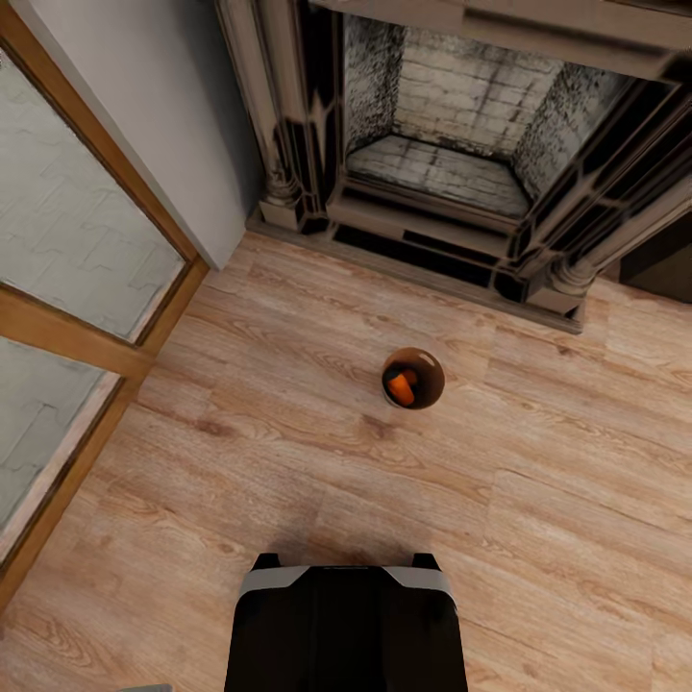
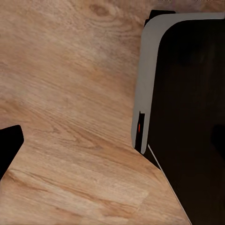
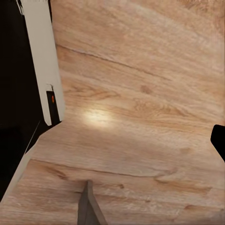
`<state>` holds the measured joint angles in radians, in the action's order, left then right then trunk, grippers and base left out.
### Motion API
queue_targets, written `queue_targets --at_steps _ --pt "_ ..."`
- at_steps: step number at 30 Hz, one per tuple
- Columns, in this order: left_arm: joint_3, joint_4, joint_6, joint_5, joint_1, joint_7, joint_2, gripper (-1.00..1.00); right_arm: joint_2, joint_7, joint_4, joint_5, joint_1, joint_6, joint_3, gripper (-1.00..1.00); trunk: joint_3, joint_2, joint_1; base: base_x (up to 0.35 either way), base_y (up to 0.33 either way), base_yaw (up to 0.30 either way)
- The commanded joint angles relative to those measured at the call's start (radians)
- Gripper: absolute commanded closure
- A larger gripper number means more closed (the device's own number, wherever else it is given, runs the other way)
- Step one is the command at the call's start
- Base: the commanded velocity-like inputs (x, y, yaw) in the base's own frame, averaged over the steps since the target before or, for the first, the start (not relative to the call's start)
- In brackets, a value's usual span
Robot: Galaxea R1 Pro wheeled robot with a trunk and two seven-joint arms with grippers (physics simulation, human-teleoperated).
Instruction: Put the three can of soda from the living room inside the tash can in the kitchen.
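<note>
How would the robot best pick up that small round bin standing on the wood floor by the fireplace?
Probably by the rim of the small round bin, coming straight down from above. It stands upright with its mouth open, so one finger could slip inside the brown wall, clear of the orange can lying in it.

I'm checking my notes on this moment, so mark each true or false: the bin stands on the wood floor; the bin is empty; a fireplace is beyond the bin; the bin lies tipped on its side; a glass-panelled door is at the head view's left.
1. The bin stands on the wood floor. True.
2. The bin is empty. False: an orange can lies inside.
3. A fireplace is beyond the bin. True.
4. The bin lies tipped over. False: it stands upright, opening up.
5. A glass-panelled door is at left. True.
</note>
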<state>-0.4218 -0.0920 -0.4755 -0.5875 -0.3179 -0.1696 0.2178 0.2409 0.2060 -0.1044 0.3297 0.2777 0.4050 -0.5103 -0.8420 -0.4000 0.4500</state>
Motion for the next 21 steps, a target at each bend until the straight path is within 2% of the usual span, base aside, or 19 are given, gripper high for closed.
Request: queue_targets --at_steps 1,21 --pt "0.0 0.0 0.0 0.0 0.0 0.0 0.0 -1.0 0.0 0.001 0.0 0.001 0.0 0.0 0.0 -1.0 0.001 0.0 0.0 0.0 0.0 0.0" --pt "0.005 0.0 -0.001 -0.002 0.0 0.007 0.0 -1.0 0.0 0.004 0.002 0.005 0.0 0.0 0.002 -1.0 0.029 0.0 0.0 0.0 0.0 0.0"
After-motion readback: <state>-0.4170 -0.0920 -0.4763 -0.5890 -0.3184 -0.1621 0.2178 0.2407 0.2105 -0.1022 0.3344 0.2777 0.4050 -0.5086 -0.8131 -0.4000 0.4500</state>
